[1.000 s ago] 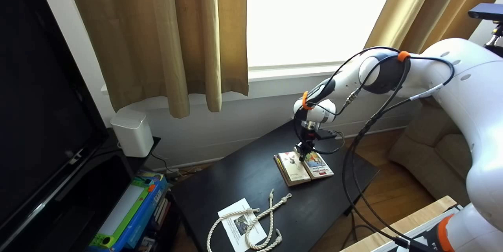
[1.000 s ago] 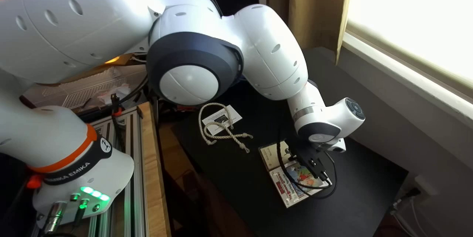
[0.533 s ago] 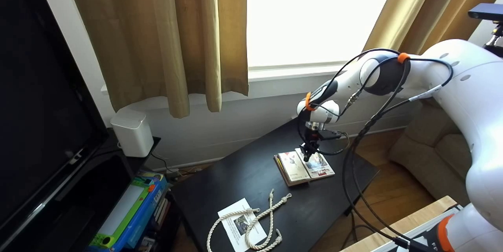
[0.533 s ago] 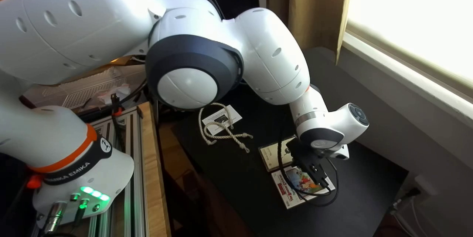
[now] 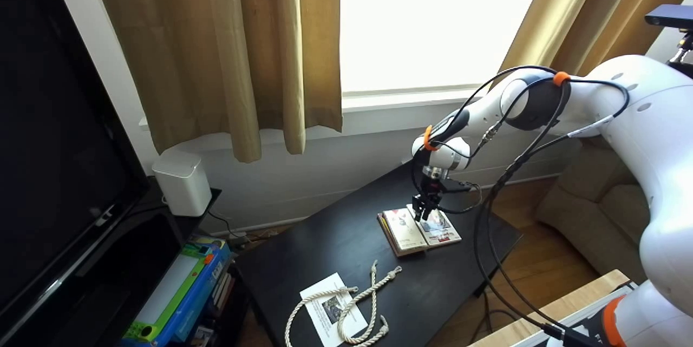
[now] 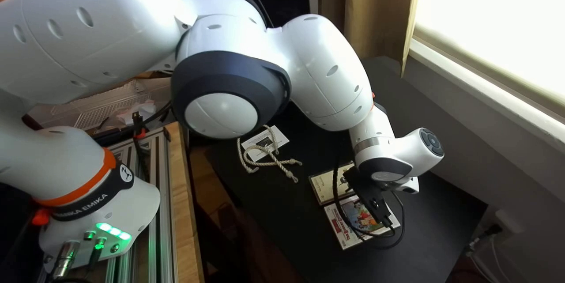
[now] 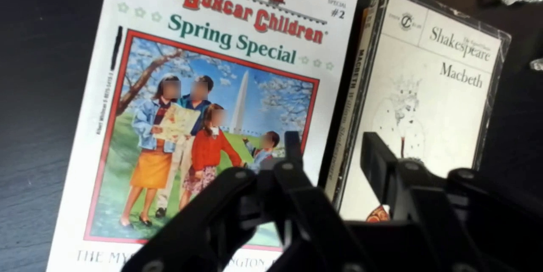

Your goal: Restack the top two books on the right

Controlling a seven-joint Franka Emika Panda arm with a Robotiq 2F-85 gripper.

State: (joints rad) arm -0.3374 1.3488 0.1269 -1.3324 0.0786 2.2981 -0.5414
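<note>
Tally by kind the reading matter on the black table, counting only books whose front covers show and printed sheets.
Books, front cover showing: 2 (The Boxcar Children Spring Special; Shakespeare's Macbeth)
Printed sheets: 1 (white sheet with a dark picture)
Total: 3

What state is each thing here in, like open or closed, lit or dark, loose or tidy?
Shakespeare Macbeth paperback: closed, front cover up, edges worn
The Boxcar Children Spring Special: closed, front cover up, beside the Macbeth
Robot gripper: open, holding nothing
Printed sheet: flat, partly covered
Cream rope: loose, lying across the sheet
Television: screen dark
Robot base lights: lit green
Tan curtains: parted
White box: standing upright
</note>
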